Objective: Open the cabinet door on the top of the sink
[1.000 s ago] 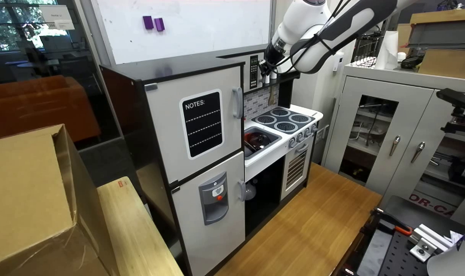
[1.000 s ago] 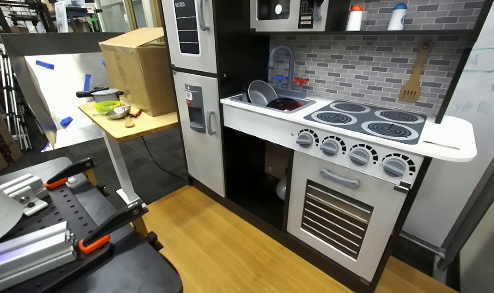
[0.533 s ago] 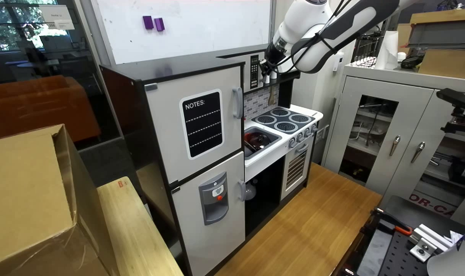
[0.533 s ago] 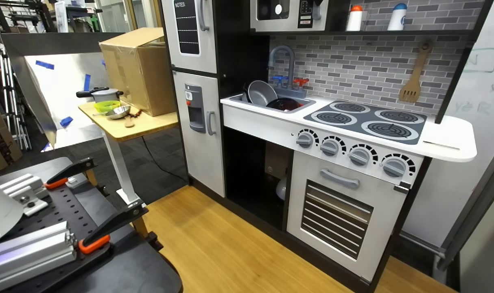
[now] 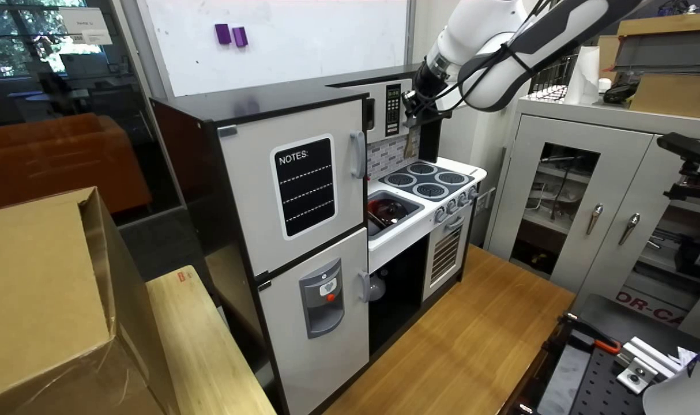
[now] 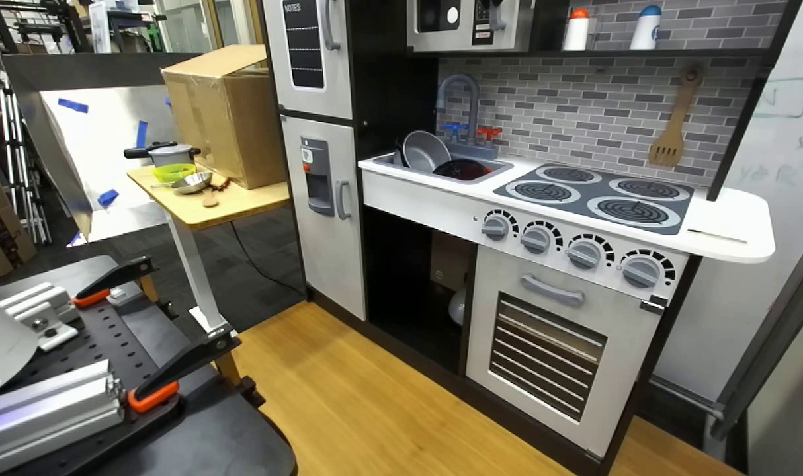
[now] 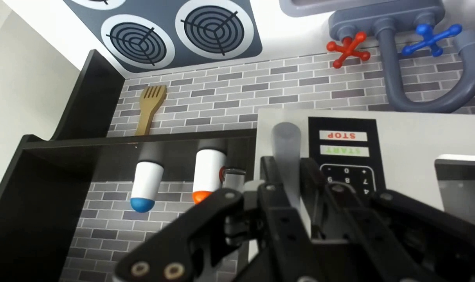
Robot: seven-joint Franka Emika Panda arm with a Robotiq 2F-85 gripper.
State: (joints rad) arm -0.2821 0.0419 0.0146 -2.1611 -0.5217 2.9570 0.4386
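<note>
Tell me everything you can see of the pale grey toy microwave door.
The pale grey, flat toy microwave door looks like painted board. It has a dark window, a black keypad panel marked STOP and START, and a rounded grey plastic-looking handle. It stands upright above the recessed grey sink, apparently slightly ajar. The black end effector seems closed on the handle, one finger each side.

Pale cabinet door [image 6: 467,32], ajar above sink [image 6: 499,169]

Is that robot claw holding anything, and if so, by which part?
The gripper holds the microwave door by its grey handle, a little above the handle's lower end.
</note>
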